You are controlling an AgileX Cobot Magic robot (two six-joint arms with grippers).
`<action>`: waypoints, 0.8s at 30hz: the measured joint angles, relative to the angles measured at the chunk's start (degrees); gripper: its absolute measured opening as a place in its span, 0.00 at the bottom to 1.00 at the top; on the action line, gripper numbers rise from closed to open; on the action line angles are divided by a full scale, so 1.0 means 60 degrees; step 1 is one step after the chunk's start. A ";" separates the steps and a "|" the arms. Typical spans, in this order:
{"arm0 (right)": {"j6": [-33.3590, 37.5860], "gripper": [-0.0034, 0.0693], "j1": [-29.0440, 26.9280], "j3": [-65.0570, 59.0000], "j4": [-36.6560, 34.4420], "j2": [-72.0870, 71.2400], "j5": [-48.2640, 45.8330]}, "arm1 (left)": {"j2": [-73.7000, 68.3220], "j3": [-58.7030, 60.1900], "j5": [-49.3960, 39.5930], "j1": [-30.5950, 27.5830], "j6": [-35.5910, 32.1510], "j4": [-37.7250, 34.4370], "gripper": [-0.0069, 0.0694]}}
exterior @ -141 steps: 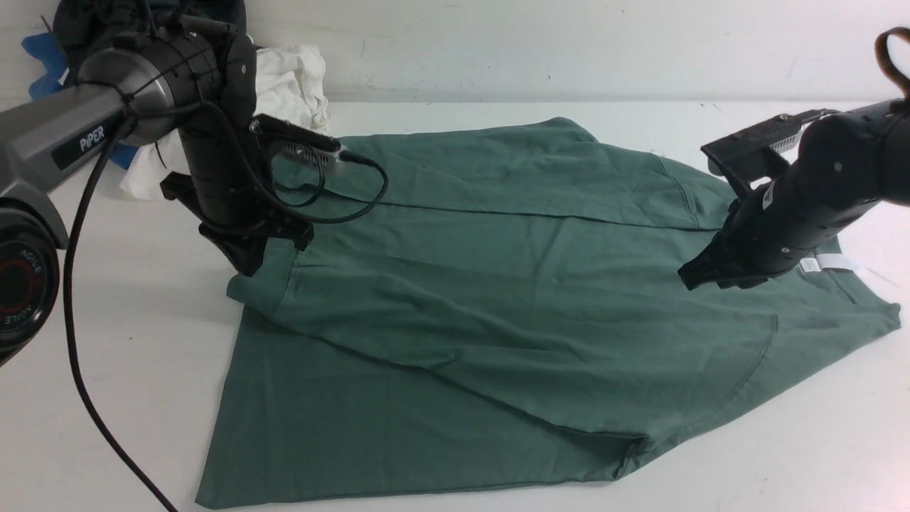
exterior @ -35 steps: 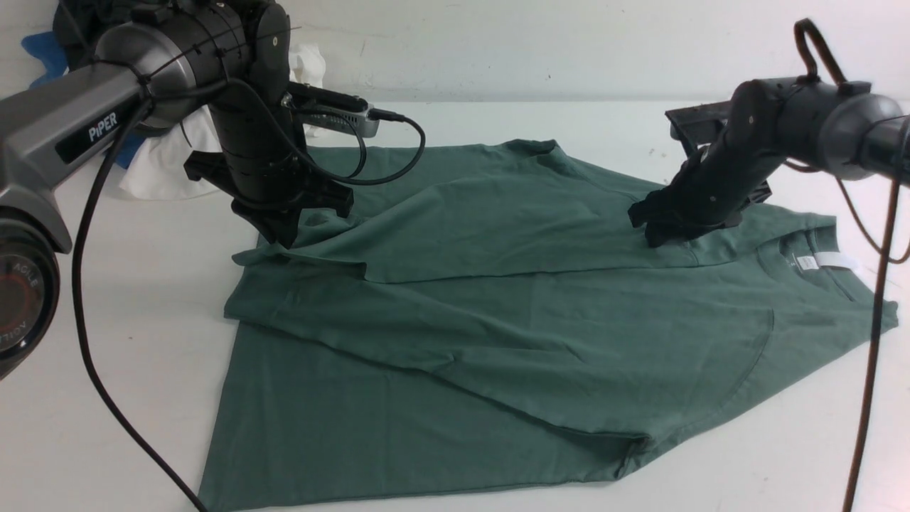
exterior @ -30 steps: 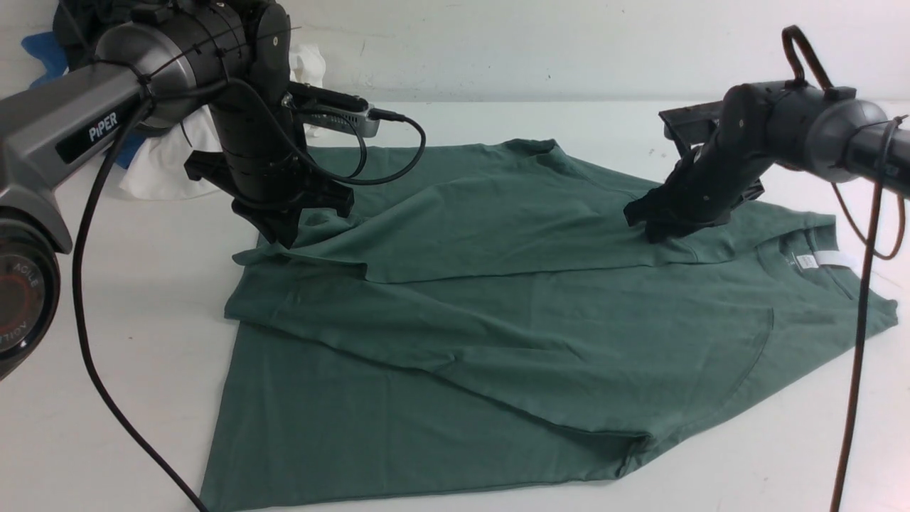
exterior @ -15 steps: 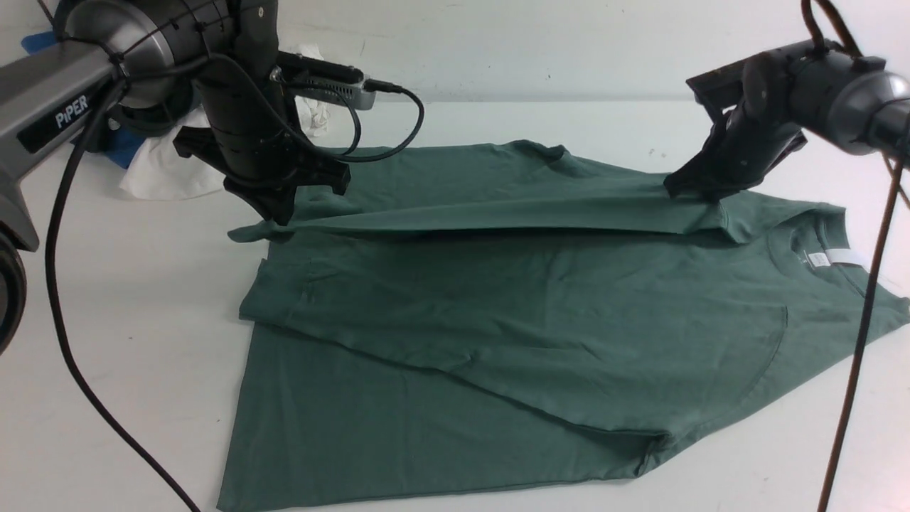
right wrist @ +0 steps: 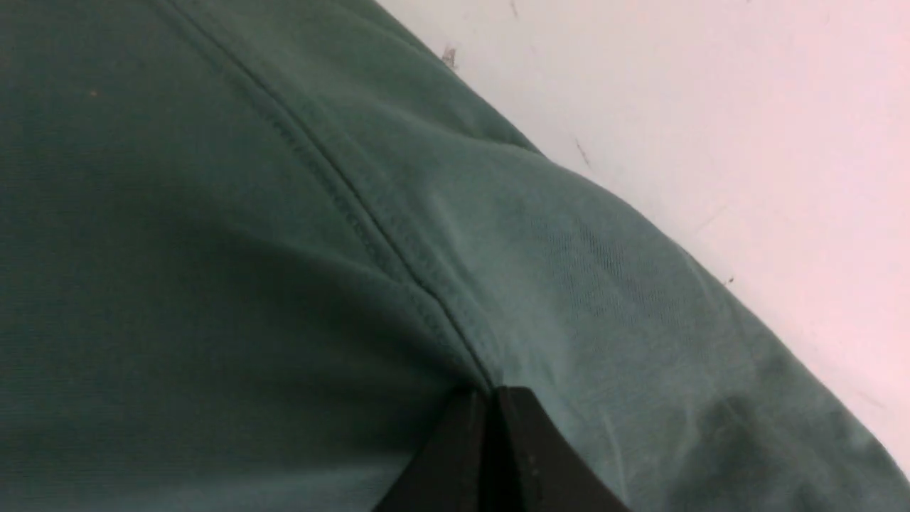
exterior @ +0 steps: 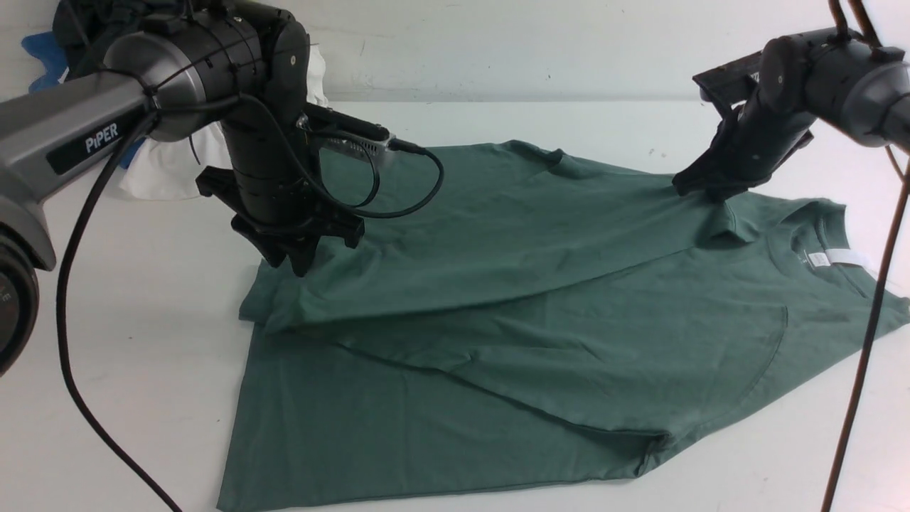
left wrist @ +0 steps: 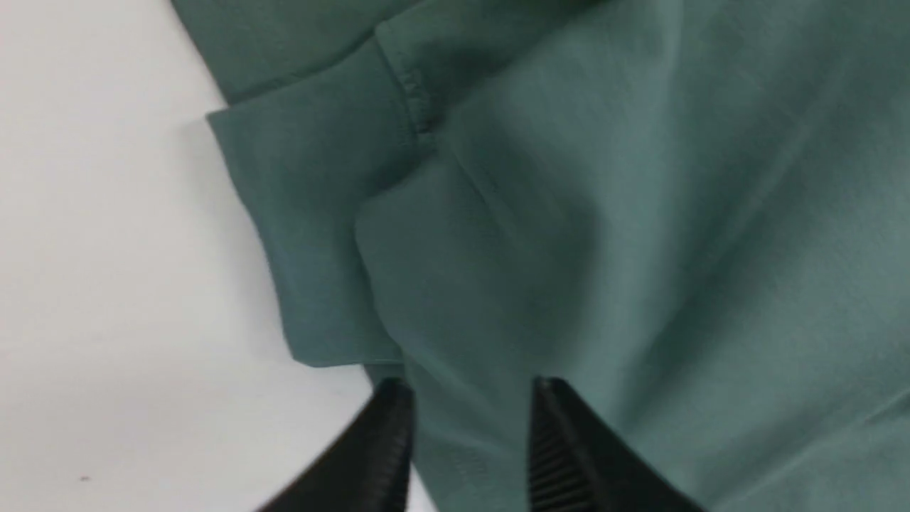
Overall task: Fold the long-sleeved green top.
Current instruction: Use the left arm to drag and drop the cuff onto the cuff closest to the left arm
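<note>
On the white table (exterior: 142, 306), the green long-sleeved top (exterior: 498, 320) is spread across the middle. Its collar end points to the robot's right and its hem end to the left. The white neck label (exterior: 839, 257) faces up at the collar. The far half is folded toward the near side over the body, and the flap edge runs diagonally between the two grippers.

Left gripper (exterior: 298, 262):
- It points down over the left end of the flap, close to the top's left edge.
- In the left wrist view the fingers (left wrist: 384, 441) stand apart with a clear gap.
- Green cloth shows through the gap and nothing is pinched.
- Can't tell whether the tips touch the cloth.

Right gripper (exterior: 700, 188):
- It sits at the shoulder area, just left of the collar.
- In the right wrist view the jaws are closed tight on a pinch of the top, right on a stitched seam (right wrist: 370, 235).
- The cloth there is tented up off the layer below, with a shadow under the raised edge.

Clutter sits at the far left behind the left arm: a white garment (exterior: 163, 171), a blue garment (exterior: 39, 50) and a black garment (exterior: 78, 21). The arm hides how close these come to the green top. A black cable (exterior: 78, 370) hangs from the left arm across the near-left of the table.
</note>
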State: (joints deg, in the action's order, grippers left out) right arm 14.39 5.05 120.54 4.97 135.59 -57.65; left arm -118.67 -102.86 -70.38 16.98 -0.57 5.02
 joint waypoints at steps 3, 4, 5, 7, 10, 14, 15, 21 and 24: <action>0.0013 0.05 -0.0011 0.0000 -0.0010 -0.0026 -0.0147 | 0.0166 0.0010 0.0000 0.0002 -0.0008 0.0510 0.56; 0.0013 0.06 -0.0011 -0.0010 -0.0017 -0.0125 -0.0260 | 0.0341 0.0010 0.0000 -0.0009 -0.0008 0.0780 0.63; 0.0013 0.07 -0.0011 -0.0010 -0.0017 -0.0175 -0.0312 | 0.0426 0.0010 0.0000 -0.0028 -0.0008 0.0932 0.65; 0.0013 0.08 -0.0011 -0.0010 -0.0017 -0.0473 -0.0402 | 0.0545 0.0010 0.0000 -0.0085 0.0004 0.1023 0.68; -0.0143 0.09 -0.0011 -0.0010 -0.0017 -0.0934 -0.0633 | 0.0376 0.0010 0.0000 -0.0209 0.0095 0.0701 0.68; -0.0283 0.09 -0.0019 -0.0010 -0.0017 -0.1336 -0.1102 | -0.0306 0.0010 0.0012 -0.0251 0.0095 0.0344 0.64; -0.0306 0.09 -0.0019 -0.0010 -0.0061 -0.1429 -0.1222 | -0.0549 0.0010 0.0036 -0.0251 0.0095 0.0263 0.62; -0.0306 0.09 -0.0019 -0.0010 -0.0642 -0.1944 -0.1528 | -0.1604 0.0010 0.0570 -0.0251 0.0095 0.0153 0.48; -0.0196 0.09 -0.0019 -0.0010 -0.1107 -0.2310 -0.1552 | -0.1629 -0.0007 0.0623 -0.0242 0.0095 0.0076 0.34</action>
State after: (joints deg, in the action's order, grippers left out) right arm 13.21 4.94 120.48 -1.67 121.73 -66.96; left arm -128.44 -102.90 -66.64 15.52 0.00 5.48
